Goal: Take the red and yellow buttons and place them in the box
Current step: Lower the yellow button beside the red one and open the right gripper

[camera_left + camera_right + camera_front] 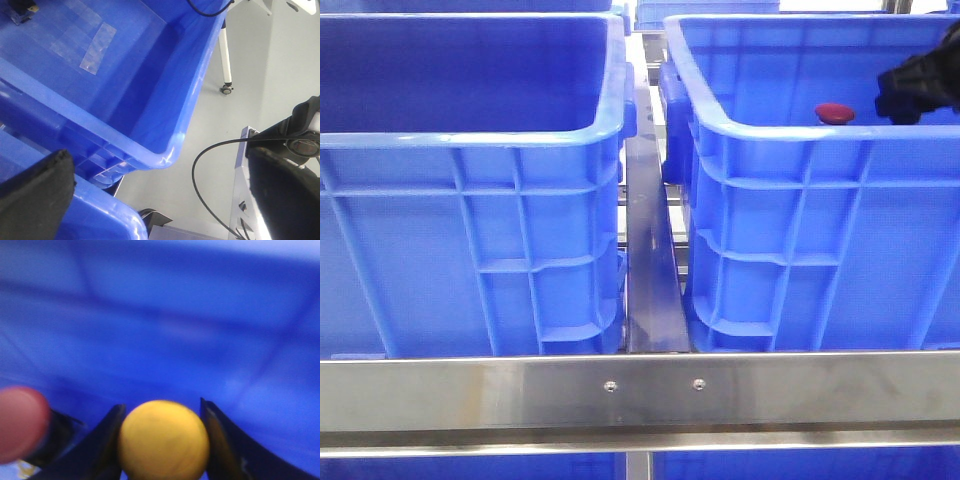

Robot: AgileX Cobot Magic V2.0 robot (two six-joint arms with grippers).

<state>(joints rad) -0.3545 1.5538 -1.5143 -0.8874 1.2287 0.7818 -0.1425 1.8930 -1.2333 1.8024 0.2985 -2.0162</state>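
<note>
Two bright-blue crates stand side by side, the left crate (470, 140) and the right crate (770, 130). The dark red button (834, 113) lies inside the right crate near its front wall. My right gripper (918, 85) reaches into that crate just right of it. In the right wrist view my right gripper (161, 406) is shut on the yellow button (164, 440), one finger on each side. The red button (20, 422) sits blurred close beside it. My left gripper (160, 156) is open and empty above a crate's rim (165, 159). It is out of the front view.
A steel rail (640, 385) runs across the front. A dark metal bar (645, 270) fills the gap between the crates. The left wrist view shows grey floor, a caster wheel (226, 89), a black cable (200, 165) and a clear tape patch (97, 47) on a crate floor.
</note>
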